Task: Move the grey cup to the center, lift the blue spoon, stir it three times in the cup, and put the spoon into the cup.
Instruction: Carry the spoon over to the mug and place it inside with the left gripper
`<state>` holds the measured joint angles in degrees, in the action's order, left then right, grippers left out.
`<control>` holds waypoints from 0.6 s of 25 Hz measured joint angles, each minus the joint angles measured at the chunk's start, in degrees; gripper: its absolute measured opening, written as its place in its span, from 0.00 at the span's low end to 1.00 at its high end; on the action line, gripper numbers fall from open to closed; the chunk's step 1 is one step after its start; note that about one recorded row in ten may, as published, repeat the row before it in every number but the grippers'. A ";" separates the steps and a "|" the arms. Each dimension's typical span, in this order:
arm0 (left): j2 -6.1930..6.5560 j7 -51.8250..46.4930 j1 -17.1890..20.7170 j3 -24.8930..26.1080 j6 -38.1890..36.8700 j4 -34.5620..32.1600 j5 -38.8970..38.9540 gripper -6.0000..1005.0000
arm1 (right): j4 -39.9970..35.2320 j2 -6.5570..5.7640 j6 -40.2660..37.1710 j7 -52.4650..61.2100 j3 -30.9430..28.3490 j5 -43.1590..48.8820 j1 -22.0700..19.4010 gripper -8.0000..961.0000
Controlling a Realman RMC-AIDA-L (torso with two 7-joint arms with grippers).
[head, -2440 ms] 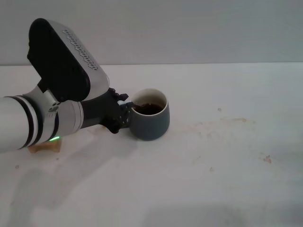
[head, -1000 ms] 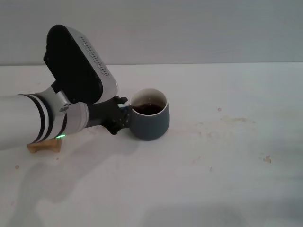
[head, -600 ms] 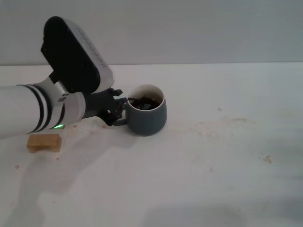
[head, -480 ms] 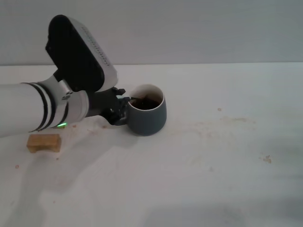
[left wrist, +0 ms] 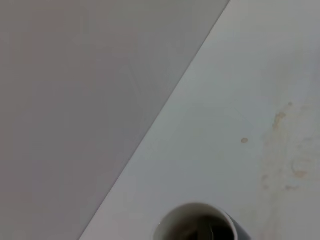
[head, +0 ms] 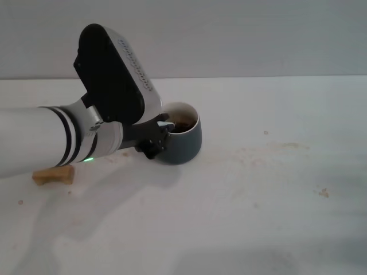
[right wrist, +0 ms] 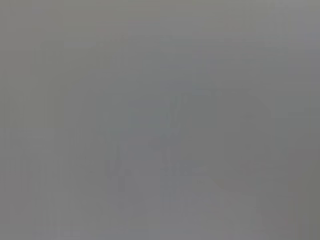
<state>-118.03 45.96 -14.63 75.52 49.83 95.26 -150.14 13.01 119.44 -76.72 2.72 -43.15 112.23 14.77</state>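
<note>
White table (head: 275, 217) fills most of the head view, faint brown stains right of middle. Left arm (head: 51, 143) reaches in from the left, its wrist housing up over the grey cup (head: 184, 146). Left gripper (head: 159, 136) sits at the cup's left rim; it is clenched on something. Grey cup stands upright, slightly left of the table's middle, dark liquid inside; left wrist view shows its white rim (left wrist: 195, 206) too. A thin pale sliver at the rim by the gripper may be the blue spoon (head: 166, 124), unclear. Tan block (head: 54, 176) lies under the arm. Right wrist view plain grey.
</note>
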 joint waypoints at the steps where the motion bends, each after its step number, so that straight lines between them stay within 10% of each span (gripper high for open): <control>1: 0.00 0.00 0.00 0.00 0.00 0.00 0.00 0.19 | 0.00 0.00 0.00 0.00 0.00 0.00 0.00 0.01; 15: 0.03 0.01 2.75 3.98 1.10 1.11 -3.16 0.21 | 0.17 -0.05 0.91 0.00 0.09 0.00 1.41 0.01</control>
<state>-118.00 45.97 -11.87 79.50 50.94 96.37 -153.30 13.18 119.39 -75.82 2.72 -43.06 112.22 16.17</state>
